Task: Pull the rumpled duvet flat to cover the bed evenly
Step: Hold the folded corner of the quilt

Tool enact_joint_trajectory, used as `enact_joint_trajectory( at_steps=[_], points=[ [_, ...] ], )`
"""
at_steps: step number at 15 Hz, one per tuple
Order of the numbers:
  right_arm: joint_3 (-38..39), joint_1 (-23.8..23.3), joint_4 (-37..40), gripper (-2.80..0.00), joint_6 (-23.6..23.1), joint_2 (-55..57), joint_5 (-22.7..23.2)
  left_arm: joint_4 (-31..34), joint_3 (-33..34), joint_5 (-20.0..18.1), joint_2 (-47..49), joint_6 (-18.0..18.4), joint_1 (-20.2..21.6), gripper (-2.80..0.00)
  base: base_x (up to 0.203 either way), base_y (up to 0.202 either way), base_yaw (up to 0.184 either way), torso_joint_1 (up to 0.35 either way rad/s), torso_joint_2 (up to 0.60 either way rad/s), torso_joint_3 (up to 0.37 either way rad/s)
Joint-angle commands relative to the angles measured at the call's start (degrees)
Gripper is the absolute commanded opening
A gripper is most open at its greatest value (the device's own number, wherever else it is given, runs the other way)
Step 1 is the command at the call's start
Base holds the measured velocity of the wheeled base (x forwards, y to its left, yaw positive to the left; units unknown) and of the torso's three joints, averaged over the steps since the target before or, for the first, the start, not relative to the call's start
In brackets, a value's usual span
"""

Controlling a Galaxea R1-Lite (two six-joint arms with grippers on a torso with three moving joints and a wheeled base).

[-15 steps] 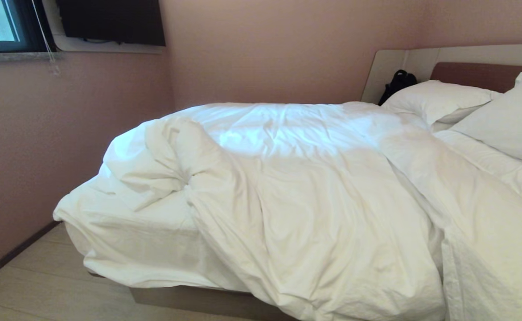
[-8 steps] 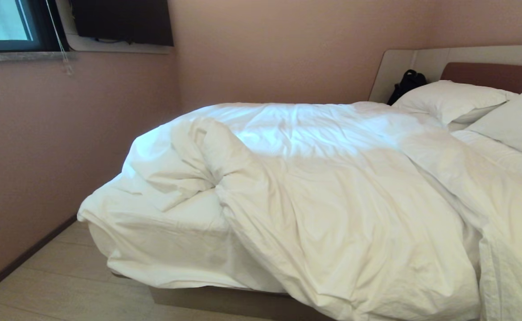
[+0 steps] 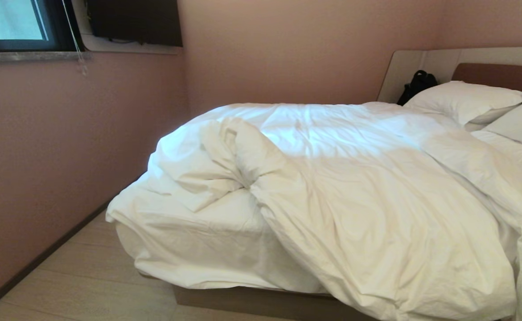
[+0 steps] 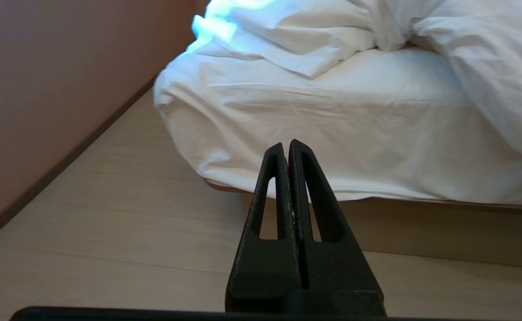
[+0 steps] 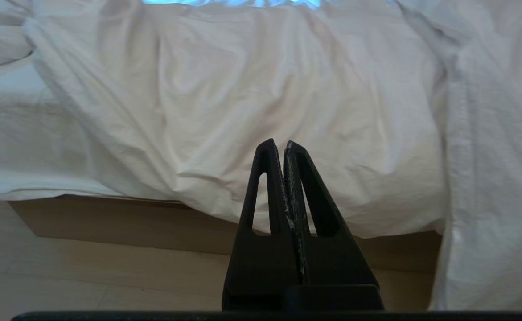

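Duvet (image 3: 376,191) is seen bunched across the bed (image 3: 261,301), its bulk spread over the middle and the near side edge, where it hangs down over the tan base. At the foot end it is rolled back into a thick twisted fold, so that the foot corner of the bed is left bare and the white mattress sheet (image 3: 198,249) is exposed there, draped loosely over the corner. Two pillows (image 3: 461,100) are propped at the head end against the headboard (image 3: 497,76), with a dark bag (image 3: 417,84) tucked beside them near the far edge.

Neither arm is shown in the head view. The left claw (image 4: 287,149) is held low above the floor (image 4: 109,232), pointed at the sheet-covered foot corner, apart from it; its fingers are pressed fully together with nothing between them. The right claw (image 5: 278,147) is likewise closed tight and empty, aimed at the duvet hanging over the near side edge, without touching it
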Motion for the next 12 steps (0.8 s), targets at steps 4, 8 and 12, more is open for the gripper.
enact_joint_trajectory(
  at_steps=[4,8,12],
  points=[
    [0.0,0.0,0.0,-2.80,0.0,0.0,0.0,0.0,0.0,0.0,0.0,0.0,0.0,-2.80,0.000,0.192,0.000,0.002,0.00,0.001],
    [0.0,0.0,0.0,-2.80,0.0,0.0,0.0,0.0,0.0,0.0,0.0,0.0,0.0,-2.80,0.000,0.197,-0.001,0.002,0.00,0.004],
    [0.0,0.0,0.0,-2.80,0.0,0.0,0.0,0.0,0.0,0.0,0.0,0.0,0.0,-2.80,0.000,0.196,0.001,0.001,0.00,0.003]
  ],
)
